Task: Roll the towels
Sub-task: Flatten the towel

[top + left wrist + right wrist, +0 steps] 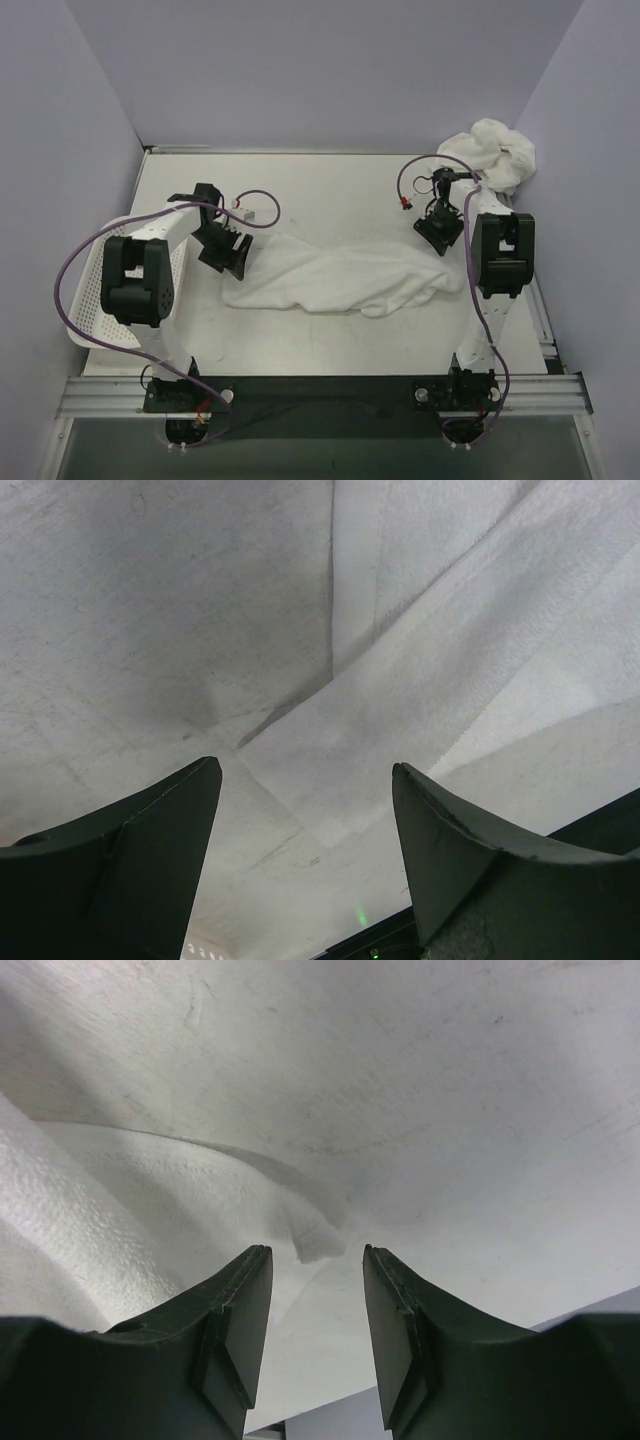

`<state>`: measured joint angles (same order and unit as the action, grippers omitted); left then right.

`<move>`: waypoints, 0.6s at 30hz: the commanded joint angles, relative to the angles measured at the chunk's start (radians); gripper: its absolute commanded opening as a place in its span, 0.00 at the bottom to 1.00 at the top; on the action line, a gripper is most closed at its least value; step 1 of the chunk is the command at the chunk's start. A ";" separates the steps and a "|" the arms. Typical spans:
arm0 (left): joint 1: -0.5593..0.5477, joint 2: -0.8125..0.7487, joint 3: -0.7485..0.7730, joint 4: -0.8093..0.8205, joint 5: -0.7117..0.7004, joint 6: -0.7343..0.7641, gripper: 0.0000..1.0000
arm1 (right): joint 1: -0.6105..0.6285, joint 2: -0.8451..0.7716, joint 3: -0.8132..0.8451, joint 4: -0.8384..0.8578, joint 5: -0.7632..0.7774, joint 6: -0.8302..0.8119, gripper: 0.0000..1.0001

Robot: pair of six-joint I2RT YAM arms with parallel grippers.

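A white towel (345,277) lies spread and rumpled across the middle of the table. My left gripper (228,252) is open and hovers over the towel's left end; in the left wrist view the towel (400,710) lies flat between and beyond the open fingers (150,850). My right gripper (440,228) is open and empty just above the towel's right end; in the right wrist view a towel corner (318,1243) sits right at the gap between the fingers (240,1310). More white towels (495,152) are heaped at the back right.
A white perforated basket (92,290) stands at the left table edge beside the left arm. Purple cables loop from both arms. Walls enclose the table on three sides.
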<state>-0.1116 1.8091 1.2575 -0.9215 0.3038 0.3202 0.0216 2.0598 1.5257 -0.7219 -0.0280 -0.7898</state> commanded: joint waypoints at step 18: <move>-0.013 0.052 -0.055 0.092 -0.129 0.000 0.68 | -0.012 0.008 -0.050 -0.088 -0.067 -0.023 0.00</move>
<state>-0.1165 1.8538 1.2259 -0.8860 0.2375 0.3172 0.0212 2.0838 1.4994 -0.7444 -0.0612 -0.8200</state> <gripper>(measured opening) 0.694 0.075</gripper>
